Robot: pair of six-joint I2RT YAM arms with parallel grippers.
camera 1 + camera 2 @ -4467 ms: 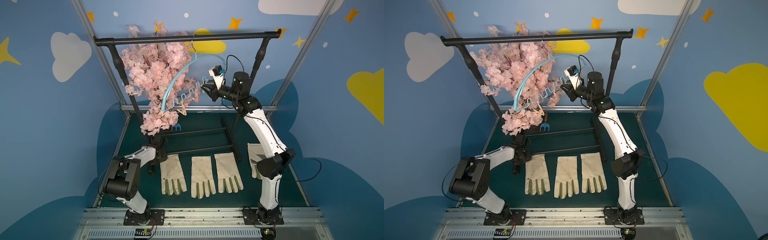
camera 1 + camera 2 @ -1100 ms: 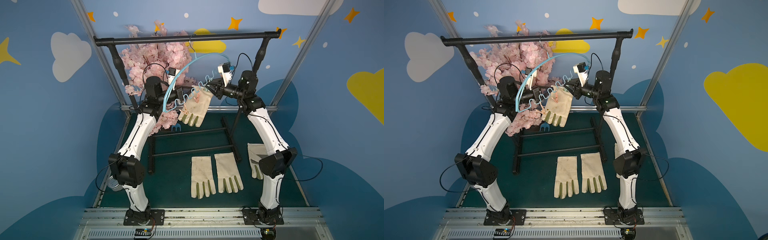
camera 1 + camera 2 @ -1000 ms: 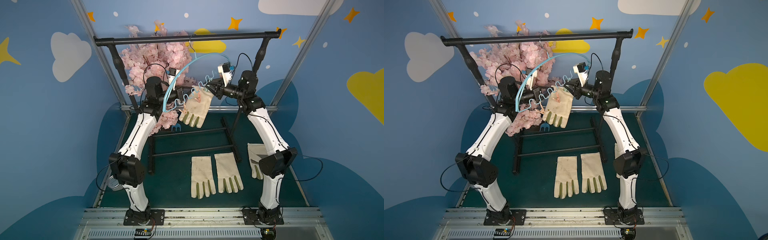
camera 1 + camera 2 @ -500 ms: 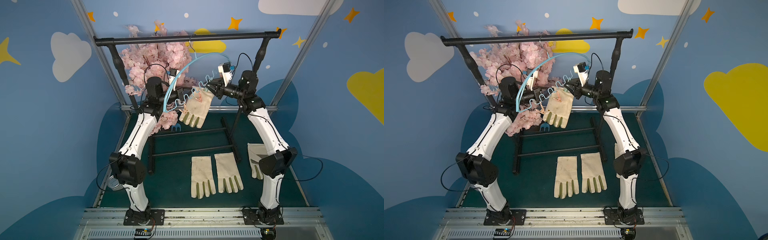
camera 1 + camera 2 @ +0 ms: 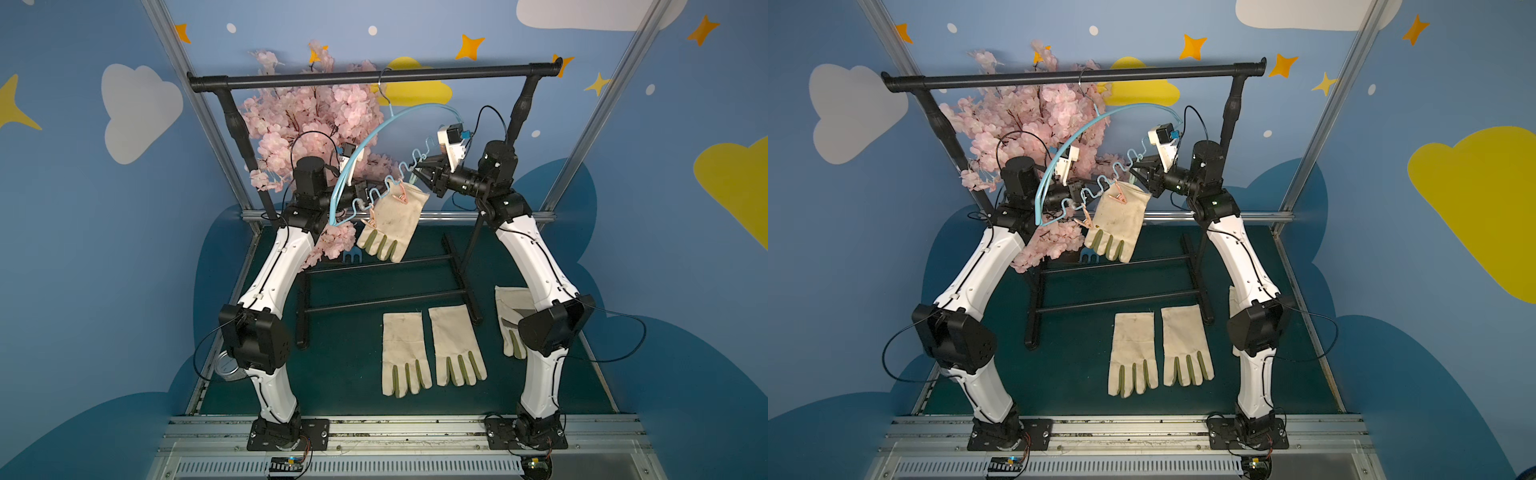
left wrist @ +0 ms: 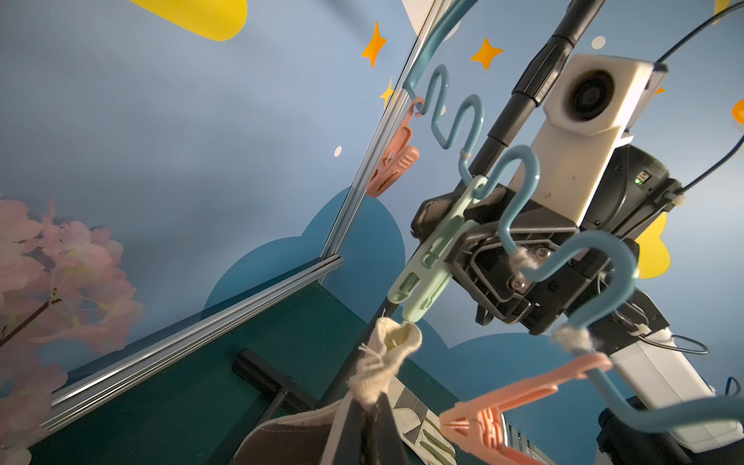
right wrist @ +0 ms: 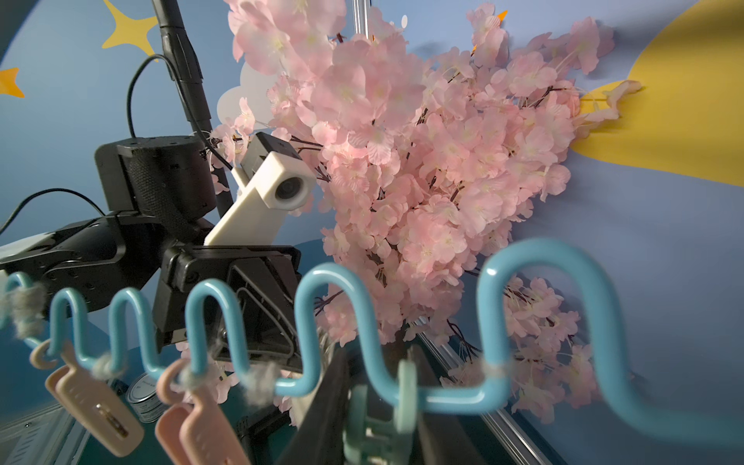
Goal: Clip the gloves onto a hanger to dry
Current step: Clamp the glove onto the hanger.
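One cream glove (image 5: 392, 224) (image 5: 1117, 222) hangs fingers down under the light-blue hanger (image 5: 353, 162) (image 5: 1059, 160). My left gripper (image 5: 370, 199) (image 6: 368, 404) is shut on the glove's cuff edge (image 6: 388, 346). That cuff corner sits just under the tips of a green peg (image 6: 426, 265) (image 7: 362, 435) on the wavy bar (image 7: 322, 318). My right gripper (image 5: 419, 176) (image 7: 378, 410) is shut on this peg. A pink peg (image 5: 400, 198) (image 6: 503, 410) hangs in front of the cuff. Two more gloves (image 5: 403, 353) (image 5: 455, 345) lie flat on the green mat, and a third (image 5: 509, 316) lies half behind the right arm.
The hanger's hook hangs on the black garment rack (image 5: 374, 77), whose legs (image 5: 386, 299) stand on the mat. A pink blossom tree (image 5: 307, 120) fills the space behind the left arm. A small blue rake (image 5: 353, 257) and a tin (image 5: 226, 368) sit at the left.
Since the earliest frames my left arm has risen from the mat with one glove up to the hanger. Over the last second both arms have barely moved.
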